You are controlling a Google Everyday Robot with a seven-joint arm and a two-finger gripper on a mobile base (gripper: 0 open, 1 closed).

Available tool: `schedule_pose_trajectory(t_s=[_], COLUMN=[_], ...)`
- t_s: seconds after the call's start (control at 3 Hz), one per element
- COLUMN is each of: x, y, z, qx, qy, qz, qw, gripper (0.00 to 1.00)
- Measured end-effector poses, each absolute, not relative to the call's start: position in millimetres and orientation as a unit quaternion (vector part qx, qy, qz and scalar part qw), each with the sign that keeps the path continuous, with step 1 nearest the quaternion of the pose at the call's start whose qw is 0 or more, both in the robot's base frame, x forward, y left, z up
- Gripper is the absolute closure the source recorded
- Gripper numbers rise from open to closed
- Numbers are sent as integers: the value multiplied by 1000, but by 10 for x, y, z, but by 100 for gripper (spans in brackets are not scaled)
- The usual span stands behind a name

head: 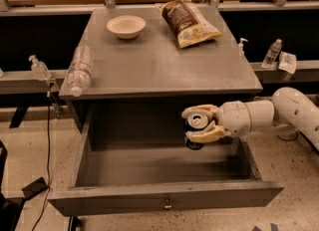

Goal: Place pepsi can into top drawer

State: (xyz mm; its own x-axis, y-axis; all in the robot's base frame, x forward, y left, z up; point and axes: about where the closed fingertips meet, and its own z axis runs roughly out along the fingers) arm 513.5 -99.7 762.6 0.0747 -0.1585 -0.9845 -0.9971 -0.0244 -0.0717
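The grey cabinet (pixel 159 65) carries clutter on its top, and the top drawer (pixel 149 197) stands pulled well out toward the camera, its bare floor open to a drop from above. From the right a white arm (pixel 294 110) reaches in sideways, low enough to pass under the front edge of the cabinet top, which looks like the reason it comes from the side and not from overhead. On the top, all well away from the work, lie a brown snack bag (pixel 188 23) near the back right, a clear water bottle (pixel 79 70) on its side at the left edge, and a pale bowl (pixel 126 26) near the back left. At the end of the arm the gripper (pixel 190 124) is clenched on the pepsi can (pixel 198 120), one finger behind it and one in front, so the can sits upright with its silver top and pull tab facing up. The can hangs over the right rear part of the drawer, inside its walls and seemingly clear of the floor, so lowering it before letting go looks like what remains. The small knob (pixel 167 205) sits at the centre of the drawer's front panel, untouched.
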Motion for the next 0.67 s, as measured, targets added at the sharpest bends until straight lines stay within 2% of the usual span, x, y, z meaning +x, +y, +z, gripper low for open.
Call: schedule_pose_trajectory(t_s=[0.67], x=[4838], y=[-1036], z=[7072], qx=[-547], qy=[533], qz=[461], qw=[452], gripper=[100])
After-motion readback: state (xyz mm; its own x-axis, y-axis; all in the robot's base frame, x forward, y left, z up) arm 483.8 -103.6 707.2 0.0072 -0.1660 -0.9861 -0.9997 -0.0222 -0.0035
